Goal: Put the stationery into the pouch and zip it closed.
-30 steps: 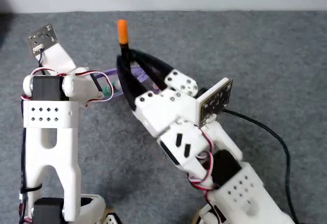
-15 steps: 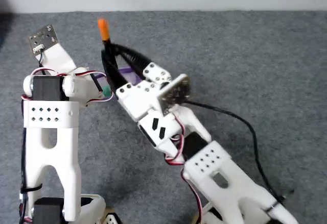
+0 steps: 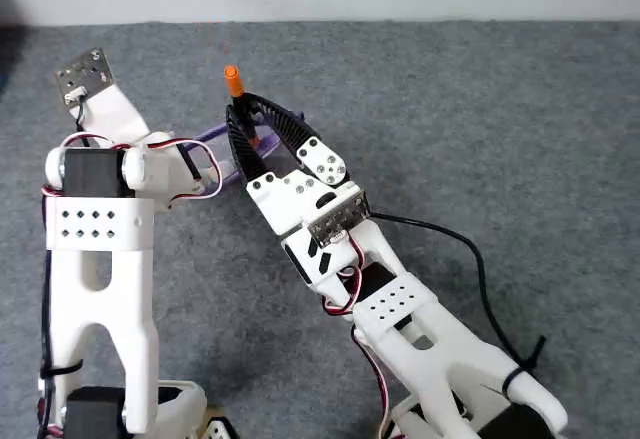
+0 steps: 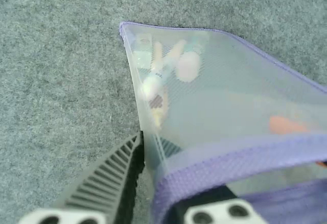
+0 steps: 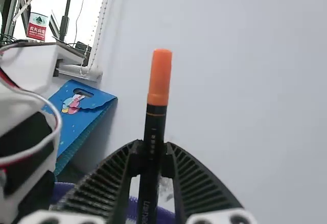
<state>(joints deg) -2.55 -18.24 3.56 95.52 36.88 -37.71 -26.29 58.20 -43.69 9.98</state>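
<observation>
Partway through, with small items (image 4: 163, 71) already inside the pouch (image 4: 219, 112) pinched at its hem by the left fingers (image 4: 104, 180), an orange-capped marker (image 5: 156, 112) clamped upright in the right fingers (image 5: 102, 183), zipping not yet done.

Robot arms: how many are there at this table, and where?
2. The left arm stands on the left, left hand holding the pouch; the right arm stands beside it, right hand gripping an orange-capped marker. None seems hidden.
</observation>
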